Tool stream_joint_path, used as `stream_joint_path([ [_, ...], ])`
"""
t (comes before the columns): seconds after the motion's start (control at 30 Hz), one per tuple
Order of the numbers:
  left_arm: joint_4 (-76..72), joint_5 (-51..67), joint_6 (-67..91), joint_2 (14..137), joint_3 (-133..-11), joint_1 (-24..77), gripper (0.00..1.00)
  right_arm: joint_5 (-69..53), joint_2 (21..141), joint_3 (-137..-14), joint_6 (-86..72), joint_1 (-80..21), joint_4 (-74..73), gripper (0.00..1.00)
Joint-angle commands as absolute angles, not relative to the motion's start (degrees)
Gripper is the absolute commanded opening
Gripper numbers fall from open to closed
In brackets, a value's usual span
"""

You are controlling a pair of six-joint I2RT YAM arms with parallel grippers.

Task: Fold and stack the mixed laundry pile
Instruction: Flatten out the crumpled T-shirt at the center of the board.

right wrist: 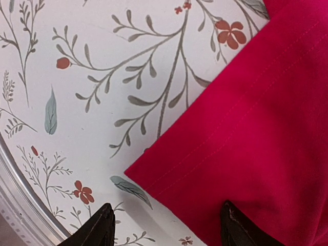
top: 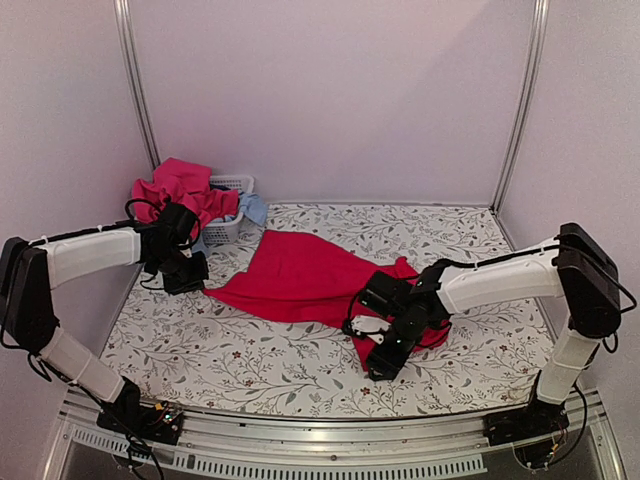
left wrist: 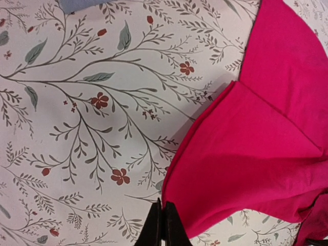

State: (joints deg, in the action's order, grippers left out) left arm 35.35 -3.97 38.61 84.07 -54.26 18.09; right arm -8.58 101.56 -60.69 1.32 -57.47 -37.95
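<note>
Across the flower-printed table (top: pixel 300 375) lies the largest piece in view, a bright red cloth (top: pixel 300 272), spread roughly flat at the centre with a tip trailing to the left and a bunched end at the near right. At the far left corner a white slatted basket (top: pixel 230 232) holds the rest of the mixed laundry pile (top: pixel 182 188): pink-magenta pieces are heaped over its rim, and a light blue piece (top: pixel 254 208) hangs down its right side. The left gripper (left wrist: pixel 162 228) sits at the red cloth's left edge with its jaws pressed together. Whether any fabric is pinched between them cannot be told. The right gripper (right wrist: pixel 166 228) hovers over the near right corner with its jaws spread wide, the stitched corner (right wrist: pixel 134 173) lying between the fingers and not yet held. The red cloth looks thin, light and limp; it should drape and slide easily on the smooth table cover and will not keep a shape unless pulled taut. Its corners and double-stitched hem seem the best places to take hold, one in each gripper. No brand, label or legible writing shows on anything.
</note>
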Motion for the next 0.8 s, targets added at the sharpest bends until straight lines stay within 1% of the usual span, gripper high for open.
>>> stream_joint_path([
  [0.0, 34.8, -3.7, 37.8, 84.1, -54.4, 17.5, 0.0, 0.6, 107.6, -59.8, 0.3, -60.0, -36.0, 0.68],
  [0.03, 34.8, -3.7, 37.9, 83.8, -54.2, 17.5, 0.0, 3.0, 108.9, -59.2, -1.0, -60.6, -36.1, 0.64],
  [0.17, 35.2, -3.8, 37.9, 82.4, -53.5, 17.5, 0.0, 7.9, 111.5, -59.7, -5.6, -61.3, -37.0, 0.4],
  [0.23, 35.2, -3.7, 37.9, 81.8, -53.7, 17.5, 0.0, 9.0, 111.5, -59.8, -6.7, -61.4, -37.5, 0.22],
  [0.27, 35.2, -3.7, 37.8, 81.5, -53.8, 17.4, 0.0, 9.7, 111.3, -59.9, -6.8, -61.3, -37.8, 0.06],
  [0.3, 35.2, -3.6, 37.8, 81.3, -54.1, 17.5, 0.0, 11.2, 110.6, -60.3, -6.8, -61.2, -38.5, 0.01],
  [0.37, 35.2, -3.3, 37.6, 80.8, -55.1, 17.5, 0.0, 12.6, 108.2, -62.5, -7.4, -59.7, -40.1, 0.0],
  [0.43, 35.2, -2.7, 37.6, 80.2, -56.9, 17.5, 0.0, 13.9, 103.2, -66.1, -8.1, -56.5, -41.8, 0.0],
  [0.63, 34.8, -2.1, 38.0, 77.5, -68.2, 18.0, 0.0, 18.5, 86.6, -83.6, -7.8, -45.6, -42.0, 0.0],
  [0.77, 31.8, -2.3, 38.1, 75.0, -75.4, 19.6, 0.0, 23.8, 82.3, -92.7, -5.2, -42.3, -40.3, 0.0],
])
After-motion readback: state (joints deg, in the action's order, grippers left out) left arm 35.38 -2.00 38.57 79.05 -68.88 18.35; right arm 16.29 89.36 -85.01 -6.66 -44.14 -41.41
